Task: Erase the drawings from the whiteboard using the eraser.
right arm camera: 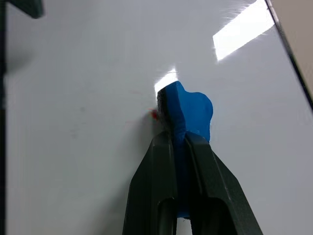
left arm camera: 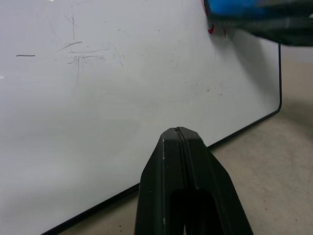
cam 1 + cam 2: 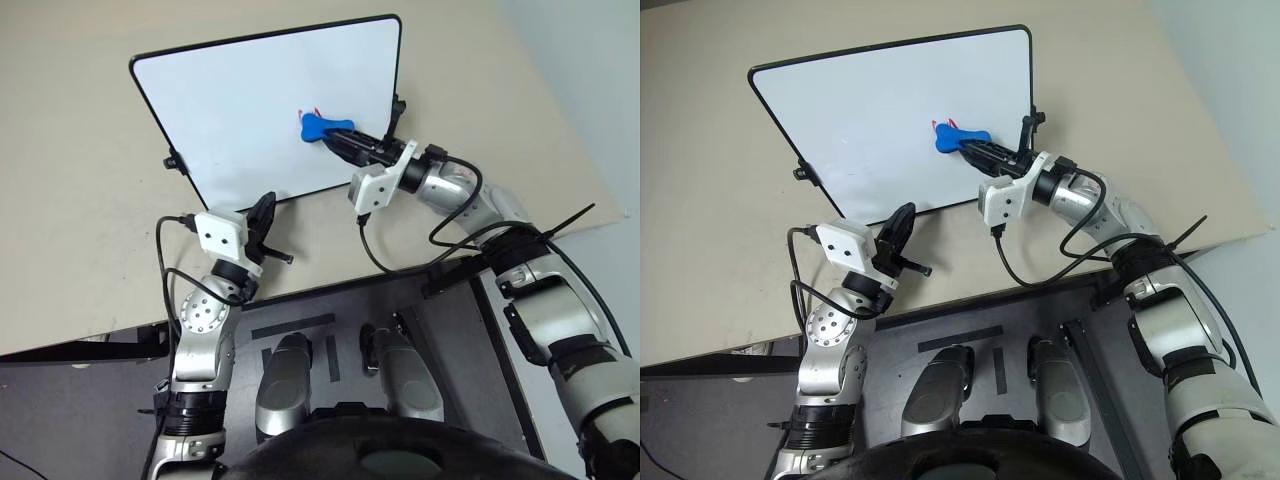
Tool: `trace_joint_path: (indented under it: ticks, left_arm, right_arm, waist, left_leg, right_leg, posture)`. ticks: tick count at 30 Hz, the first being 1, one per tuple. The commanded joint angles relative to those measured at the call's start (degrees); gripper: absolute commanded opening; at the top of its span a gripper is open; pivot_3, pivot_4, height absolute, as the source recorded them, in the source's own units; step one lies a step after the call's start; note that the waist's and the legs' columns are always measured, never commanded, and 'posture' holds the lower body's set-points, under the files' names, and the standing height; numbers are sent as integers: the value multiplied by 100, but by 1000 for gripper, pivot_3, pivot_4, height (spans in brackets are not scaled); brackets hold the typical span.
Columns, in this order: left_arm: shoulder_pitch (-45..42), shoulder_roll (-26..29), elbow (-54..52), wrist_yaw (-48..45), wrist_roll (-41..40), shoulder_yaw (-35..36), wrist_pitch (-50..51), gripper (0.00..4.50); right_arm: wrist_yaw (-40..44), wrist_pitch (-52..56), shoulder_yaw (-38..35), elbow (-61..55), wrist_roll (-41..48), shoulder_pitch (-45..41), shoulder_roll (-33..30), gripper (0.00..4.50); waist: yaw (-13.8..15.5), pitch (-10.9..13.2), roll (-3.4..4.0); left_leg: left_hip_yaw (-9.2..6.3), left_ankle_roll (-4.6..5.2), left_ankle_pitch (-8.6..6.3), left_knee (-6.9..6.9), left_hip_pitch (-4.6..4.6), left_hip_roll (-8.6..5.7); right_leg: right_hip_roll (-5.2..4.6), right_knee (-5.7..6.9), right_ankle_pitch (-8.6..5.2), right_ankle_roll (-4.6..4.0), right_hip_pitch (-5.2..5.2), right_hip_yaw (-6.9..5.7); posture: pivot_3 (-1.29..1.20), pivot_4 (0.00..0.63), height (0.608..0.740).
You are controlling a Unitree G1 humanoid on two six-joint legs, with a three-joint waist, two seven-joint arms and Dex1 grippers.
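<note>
The whiteboard (image 3: 250, 100), white with a thin black frame, stands on the beige table. My right gripper (image 3: 345, 137) is shut on the blue bone-shaped eraser (image 3: 322, 126), whose far end rests on the board's right half. Small red traces of the drawings (image 3: 303, 111) peek out at the eraser's far edge; the remainder is hidden under it. In the right wrist view the eraser (image 1: 188, 115) sticks out between the fingers with a red speck (image 1: 154, 115) beside it. My left gripper (image 3: 264, 215) is shut and empty, just off the board's lower edge.
Black knobs (image 3: 172, 160) stick out from the board's left and right sides. Faint grey marks (image 2: 83, 56) show on the board's surface in the left wrist view. A black cable (image 3: 385, 262) trails from the right wrist across the beige table (image 3: 70, 230).
</note>
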Motion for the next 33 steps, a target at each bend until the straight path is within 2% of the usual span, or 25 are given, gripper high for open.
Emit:
trace_joint_path:
  ticks: [1, 7, 11, 16, 27, 33]
  left_arm:
    - [-39, 33, -120, -18, -13, 36, -105, 0]
    - [-37, 44, -128, -32, -23, 36, -103, 0]
    - [-66, 49, -121, -41, -28, 29, -95, 0]
    - [-91, 53, -98, -53, -36, 25, -94, 0]
    - [-121, 67, -77, -80, -41, 17, -100, 0]
    - [-143, 84, -66, -92, -52, 24, -92, 0]
  right_arm:
    - [-84, -42, 85, 177, -81, -40, -12, 4]
    - [-250, -79, 19, 205, -127, -104, -46, 4]
    - [-748, 3, -160, 34, -291, -239, -111, 4]
    - [-984, 37, -229, -126, -314, -271, -172, 4]
    - [-503, 46, 160, 123, -312, 195, -112, 4]
    - [-518, 112, 168, 139, -318, 206, -105, 4]
  waist:
    - [0, 0, 0]
    - [-5, 0, 0]
    - [-4, 0, 1]
    - [-5, 1, 2]
    - [-9, 1, 1]
    - [-19, 1, 1]
  left_leg:
    - [0, 0, 0, 0, 0, 0]
    - [0, 0, 0, 0, 1, 1]
    - [-1, 0, 0, 0, 0, 2]
    - [0, -1, -1, -1, -4, 3]
    - [0, -2, -3, -4, -5, 4]
    - [0, -2, -3, -4, -2, 5]
  right_leg:
    - [0, 0, 0, 0, 0, 0]
    - [1, 0, 3, -4, 0, 0]
    - [0, -2, 2, -4, -1, 0]
    - [-1, -2, 2, -3, -6, 0]
    - [-1, -5, 2, -2, -6, 0]
    - [0, -3, 5, -6, -6, 1]
  posture:
    - [0, 150, 740]
    - [0, 150, 740]
    - [0, 150, 740]
    - [0, 150, 740]
    - [0, 150, 740]
    - [0, 150, 740]
